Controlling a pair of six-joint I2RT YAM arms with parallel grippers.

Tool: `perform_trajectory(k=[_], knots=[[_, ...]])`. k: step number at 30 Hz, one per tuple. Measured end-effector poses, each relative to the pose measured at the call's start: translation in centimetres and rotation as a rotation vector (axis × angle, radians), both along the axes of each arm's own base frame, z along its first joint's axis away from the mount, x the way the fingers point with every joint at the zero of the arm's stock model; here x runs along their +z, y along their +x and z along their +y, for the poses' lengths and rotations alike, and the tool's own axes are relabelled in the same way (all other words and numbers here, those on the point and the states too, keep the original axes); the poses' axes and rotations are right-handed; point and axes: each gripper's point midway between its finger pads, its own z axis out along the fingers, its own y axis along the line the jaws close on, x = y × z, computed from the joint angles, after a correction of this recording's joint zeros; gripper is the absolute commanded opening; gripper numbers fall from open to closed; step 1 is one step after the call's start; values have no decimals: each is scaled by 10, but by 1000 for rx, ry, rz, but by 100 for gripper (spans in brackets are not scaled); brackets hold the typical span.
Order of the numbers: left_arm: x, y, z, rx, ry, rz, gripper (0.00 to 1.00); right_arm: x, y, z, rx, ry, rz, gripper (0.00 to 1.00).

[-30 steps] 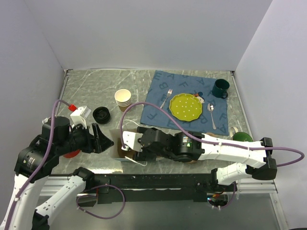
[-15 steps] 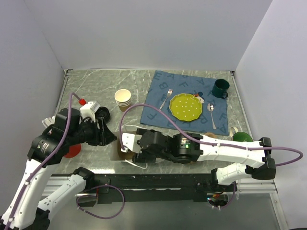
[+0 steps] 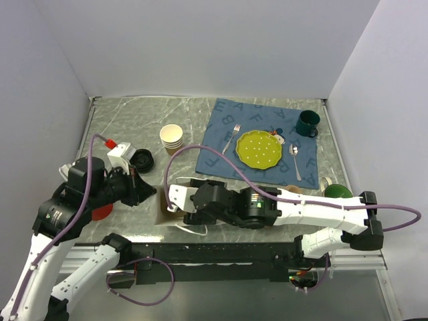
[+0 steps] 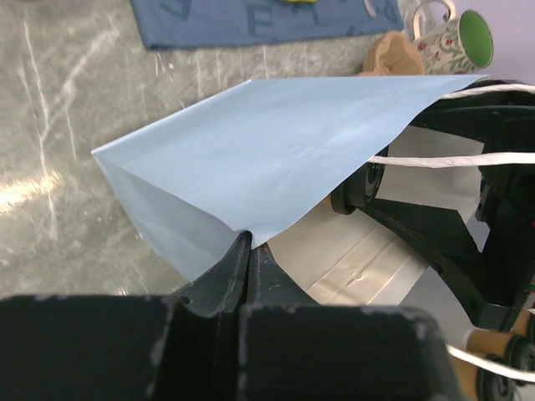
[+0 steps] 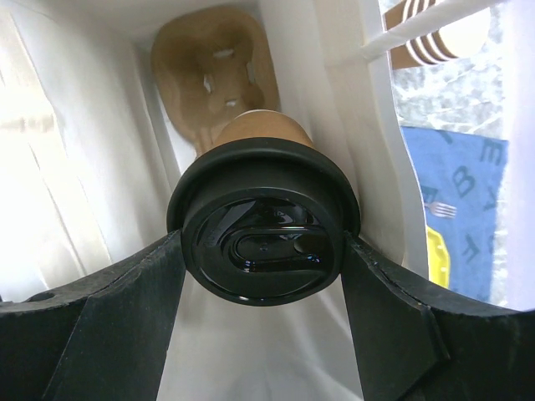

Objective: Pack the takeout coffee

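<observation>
The takeout coffee, a brown paper cup with a round black lid, hangs inside a white paper bag. My right gripper is shut on it, one finger pressed to each side of the lid. Below the cup, a brown cardboard cup carrier lies on the bag's bottom. In the left wrist view my left gripper is shut on the rim of the bag, pinching the paper. From above, the bag lies near the table's front edge between the left gripper and the right gripper.
A stack of cream paper cups and a loose black lid stand behind the bag. On the blue cloth lie a yellow-green plate, a fork, a spoon and a dark green mug. A flowered mug sits at the right.
My left gripper has swung in to the bag's left rim and shut on the paper. The right arm has stayed in the bag with the cup.
</observation>
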Motion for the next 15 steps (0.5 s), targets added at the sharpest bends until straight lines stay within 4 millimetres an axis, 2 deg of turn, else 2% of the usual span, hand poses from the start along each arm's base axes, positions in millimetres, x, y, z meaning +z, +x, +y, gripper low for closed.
perform_trajectory(k=[5, 10, 15], knots=[[8, 4, 4, 10, 5, -72, 1, 3, 10, 6, 10, -24, -44, 50], [7, 3, 11, 15, 37, -128, 1, 5, 20, 19, 12, -25, -79, 50], [-7, -2, 15, 0, 56, -165, 1, -12, 29, 22, 14, -27, -112, 50]])
